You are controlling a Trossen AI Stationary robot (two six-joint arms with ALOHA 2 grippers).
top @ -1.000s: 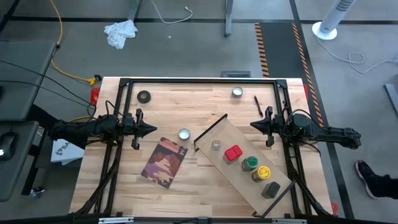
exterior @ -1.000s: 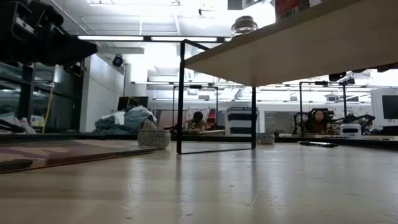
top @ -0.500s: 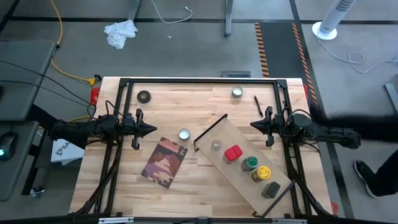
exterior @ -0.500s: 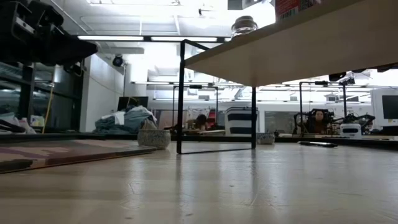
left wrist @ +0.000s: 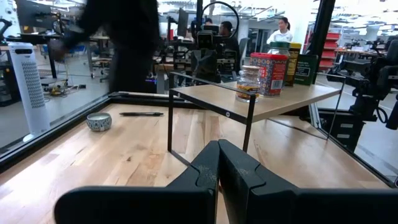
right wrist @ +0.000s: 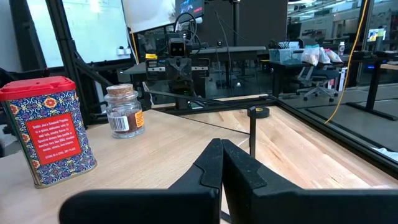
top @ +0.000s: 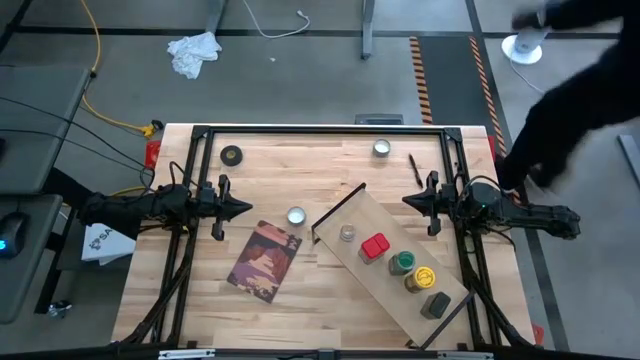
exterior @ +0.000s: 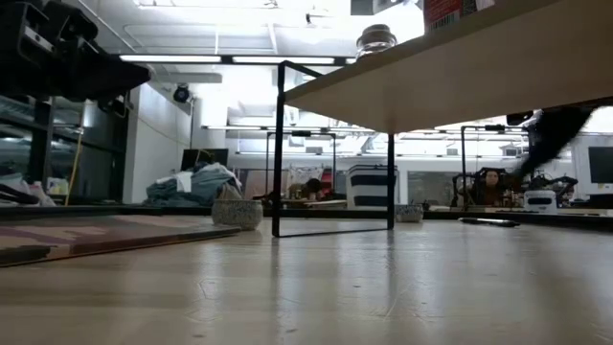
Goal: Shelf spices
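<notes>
Five spices [top: 375, 247] lined on the shelf [top: 452, 283], lower right of the table [top: 300, 180].
Left claw [top: 244, 209] clenched, empty (frame left); right claw [top: 408, 201] clenched, empty, frame right.

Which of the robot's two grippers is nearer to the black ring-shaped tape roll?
Left. The left gripper sits just in front of the black ring-shaped tape roll; the right gripper is far across the table.

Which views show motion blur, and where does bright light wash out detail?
High view: a dark smeared person blurs across the upper right corner, beside the right arm. Left wrist view: a dark blurred person stands beyond the table's far edge. Low view: ceiling lights blow out the area above the long pale wood shelf.
</notes>
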